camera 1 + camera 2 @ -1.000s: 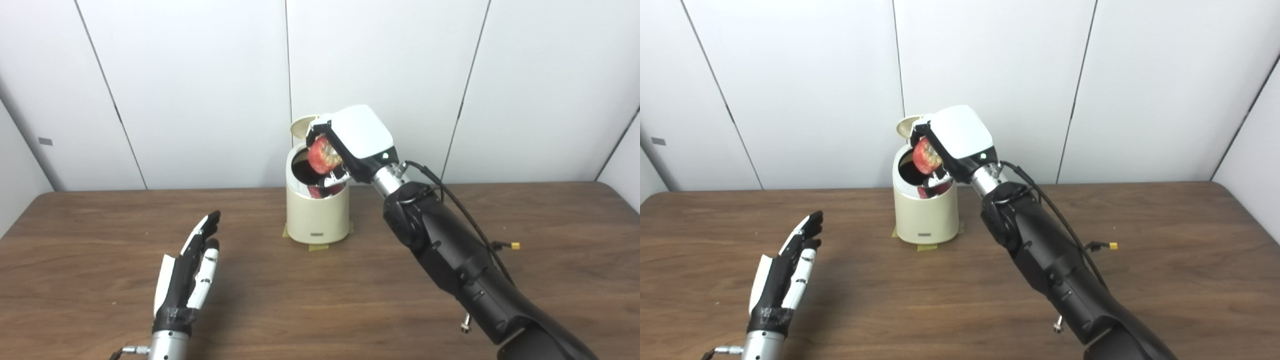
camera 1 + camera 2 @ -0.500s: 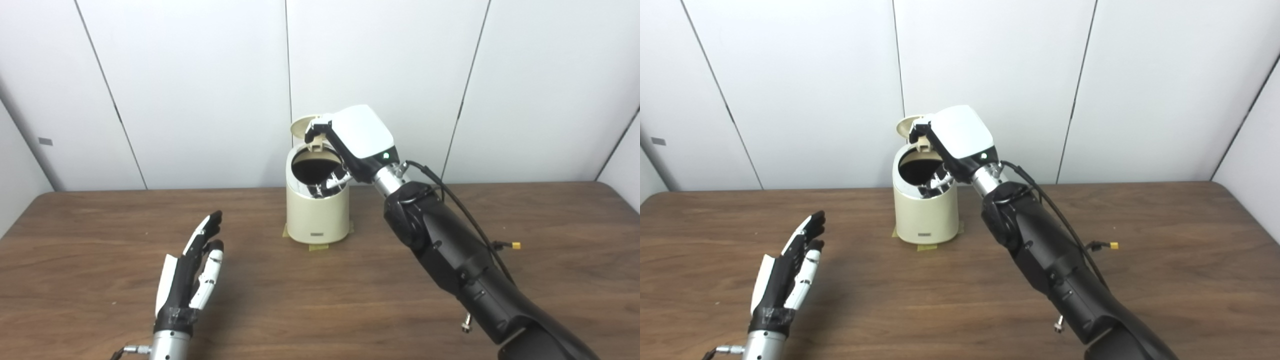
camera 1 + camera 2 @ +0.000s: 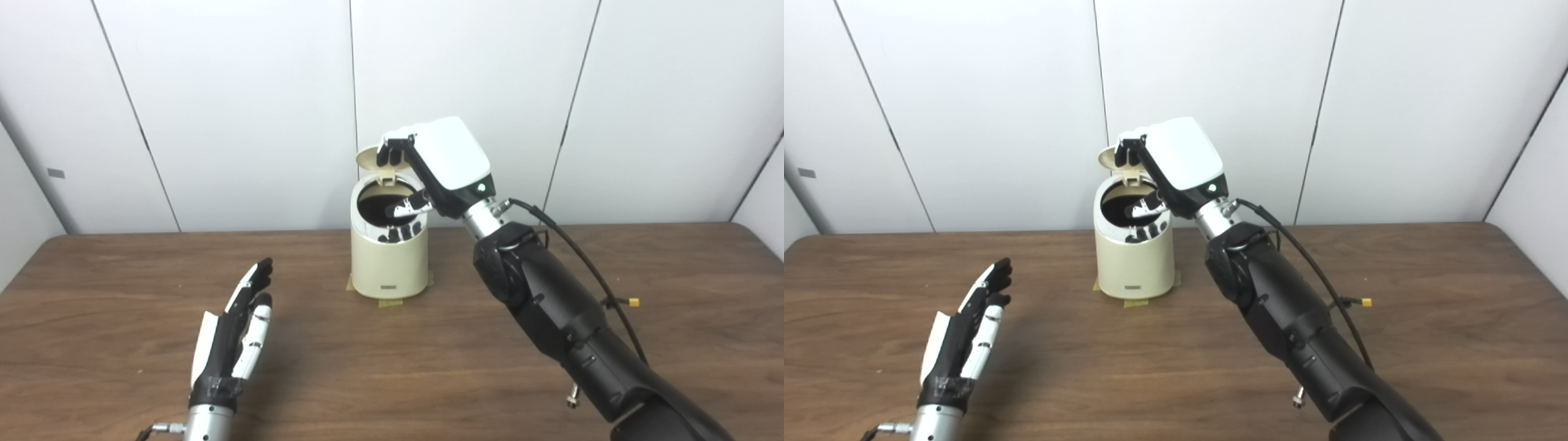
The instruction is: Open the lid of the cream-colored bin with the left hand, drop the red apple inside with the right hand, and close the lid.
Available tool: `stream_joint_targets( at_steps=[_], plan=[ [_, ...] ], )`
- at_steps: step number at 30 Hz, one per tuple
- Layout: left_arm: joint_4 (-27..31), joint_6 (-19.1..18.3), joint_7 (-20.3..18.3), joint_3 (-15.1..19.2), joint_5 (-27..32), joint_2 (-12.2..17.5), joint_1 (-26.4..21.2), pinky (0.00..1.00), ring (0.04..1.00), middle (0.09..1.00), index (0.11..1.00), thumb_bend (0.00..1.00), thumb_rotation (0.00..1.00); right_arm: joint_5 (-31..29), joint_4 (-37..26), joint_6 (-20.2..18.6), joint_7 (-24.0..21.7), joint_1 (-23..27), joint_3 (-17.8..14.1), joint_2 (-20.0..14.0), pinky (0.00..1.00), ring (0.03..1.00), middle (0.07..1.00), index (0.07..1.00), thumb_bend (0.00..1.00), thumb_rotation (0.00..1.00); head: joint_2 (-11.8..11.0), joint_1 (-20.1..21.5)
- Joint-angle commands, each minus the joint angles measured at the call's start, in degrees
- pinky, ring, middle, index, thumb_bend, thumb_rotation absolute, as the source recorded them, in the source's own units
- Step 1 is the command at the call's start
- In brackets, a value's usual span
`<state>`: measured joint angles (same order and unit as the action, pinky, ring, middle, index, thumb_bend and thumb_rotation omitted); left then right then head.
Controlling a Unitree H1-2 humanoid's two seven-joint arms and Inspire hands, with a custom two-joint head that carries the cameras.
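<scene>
Apple gone from sight, lid up, closing not yet done.

The right hand (image 3: 429,174) hangs over the mouth of the cream bin (image 3: 388,257), fingers curled and holding nothing. No apple shows anywhere; I'd judge it lies down in the bin's dark inside, though I cannot see it there. The lid (image 3: 375,158) stands tipped up at the back, just beside the right fingertips. The left hand (image 3: 236,334) waits flat and open above the table (image 3: 122,275), well apart from the bin. Next, by my reckoning, the right hand must clear away, then the lid gets pushed down until it sits shut.
</scene>
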<state>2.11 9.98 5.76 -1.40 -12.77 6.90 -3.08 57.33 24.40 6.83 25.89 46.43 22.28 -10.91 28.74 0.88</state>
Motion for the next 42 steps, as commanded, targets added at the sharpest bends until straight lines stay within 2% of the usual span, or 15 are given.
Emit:
stream_joint_targets(
  at_steps=[1, 4, 10, 12, 13, 14, 15, 18, 21, 23, 27, 28, 36, 38, 42],
  plan=[
    [-1.5, 1.0, 0.0, -0.5, -0.5, -0.7, 1.5, 0.85, 0.903, 0.917, 0.925, 0.25, 0.91, -2.5, -3.7, -0.4, 2.3, 0.6, -2.6, 0.1, 0.21, 0.276, 0.514, 0.431, 0.53, 0.01, 0.0, -0.1],
    [-1.5, 1.1, 0.1, -0.6, -1.0, -0.6, 1.4, 0.83, 0.898, 0.913, 0.923, 0.25, 0.91, -7.9, -9.8, -0.9, -0.8, -3.7, -6.0, 0.7, 0.19, 0.258, 0.517, 0.437, 0.52, 0.01, 0.0, -0.3],
    [-1.9, 1.4, 0.2, -0.4, -0.6, -0.4, 1.2, 0.83, 0.894, 0.908, 0.917, 0.24, 0.88, -21.1, -21.1, -2.9, -9.6, -15.2, -11.8, 1.7, 0.25, 0.331, 0.454, 0.489, 0.52, 0.0, -0.2, -0.2],
    [-1.8, 1.4, -0.1, -0.3, -0.1, -0.3, 1.2, 0.83, 0.897, 0.912, 0.916, 0.24, 0.88, -25.4, -23.1, -1.7, -11.8, -19.1, -13.0, 1.5, 0.36, 0.457, 0.542, 0.49, 0.49, 0.12, -0.2, -0.1],
    [-1.7, 1.4, -0.1, -0.3, -0.1, -0.3, 1.2, 0.83, 0.898, 0.913, 0.916, 0.24, 0.88, -27.6, -23.7, -0.8, -12.4, -21.7, -13.6, 1.5, 0.38, 0.477, 0.555, 0.49, 0.49, 0.14, -0.1, 0.0],
    [-1.7, 1.4, -0.2, -0.3, 0.0, -0.2, 1.3, 0.83, 0.898, 0.912, 0.914, 0.23, 0.88, -28.8, -24.0, -0.4, -12.8, -23.2, -14.1, 1.6, 0.42, 0.524, 0.587, 0.559, 0.39, 0.34, -0.1, 0.0],
    [-1.7, 1.4, -0.1, -0.2, -0.1, -0.2, 1.3, 0.83, 0.898, 0.912, 0.913, 0.23, 0.88, -30.1, -24.4, -0.4, -13.2, -24.6, -14.6, 1.9, 0.45, 0.554, 0.607, 0.602, 0.34, 0.47, -0.1, 0.0],
    [-2.0, 2.0, -0.1, -0.1, 0.2, -0.1, 1.3, 0.83, 0.893, 0.902, 0.902, 0.23, 0.88, -33.7, -25.0, -0.7, -14.3, -29.4, -15.9, 2.7, 0.55, 0.639, 0.665, 0.675, 0.26, 0.66, -0.1, -0.1],
    [-1.8, 1.9, 0.2, -0.1, -0.7, 0.1, 1.3, 0.82, 0.876, 0.878, 0.868, 0.2, 0.86, -35.7, -23.7, 1.6, -14.4, -32.6, -16.5, 2.8, 0.56, 0.664, 0.691, 0.701, 0.23, 0.62, -0.1, -0.1],
    [-1.7, 2.1, 0.3, -0.2, -1.0, 0.3, 1.3, 0.81, 0.87, 0.87, 0.857, 0.19, 0.86, -36.3, -22.8, 2.0, -14.2, -33.9, -16.8, 2.9, 0.55, 0.653, 0.687, 0.696, 0.23, 0.54, -0.1, -0.1],
    [-2.1, 2.7, 1.0, -0.4, -3.0, 0.8, 1.2, 0.78, 0.852, 0.853, 0.841, 0.16, 0.83, -37.8, -21.2, 2.7, -13.9, -35.5, -17.6, 3.6, 0.5, 0.616, 0.662, 0.663, 0.25, 0.28, -0.3, -0.5],
    [-2.1, 2.8, 1.3, -0.5, -3.7, 1.0, 1.2, 0.77, 0.844, 0.847, 0.836, 0.16, 0.83, -38.0, -20.8, 3.1, -14.0, -35.7, -17.7, 3.7, 0.49, 0.613, 0.661, 0.662, 0.26, 0.26, -0.3, -0.5],
    [0.0, 3.1, 1.2, 0.5, -3.2, 1.4, 1.5, 0.75, 0.831, 0.84, 0.826, 0.17, 0.7, -38.4, -20.7, 2.7, -14.6, -37.2, -18.0, 4.3, 0.6, 0.698, 0.728, 0.708, 0.24, 0.33, 0.1, -0.7],
    [2.4, 2.4, 0.9, 1.1, -3.1, 1.7, 0.5, 0.76, 0.838, 0.85, 0.836, 0.2, 0.74, -38.5, -21.4, 1.7, -14.9, -37.5, -18.1, 4.5, 0.64, 0.729, 0.741, 0.72, 0.22, 0.36, 0.3, -0.9],
    [6.9, 0.4, 0.5, 2.5, -2.7, 1.8, -3.5, 0.74, 0.83, 0.837, 0.818, 0.23, 0.74, -38.1, -22.0, 0.9, -15.5, -37.8, -18.0, 4.4, 0.64, 0.729, 0.732, 0.711, 0.2, 0.32, 0.8, -0.9]
  ],
)
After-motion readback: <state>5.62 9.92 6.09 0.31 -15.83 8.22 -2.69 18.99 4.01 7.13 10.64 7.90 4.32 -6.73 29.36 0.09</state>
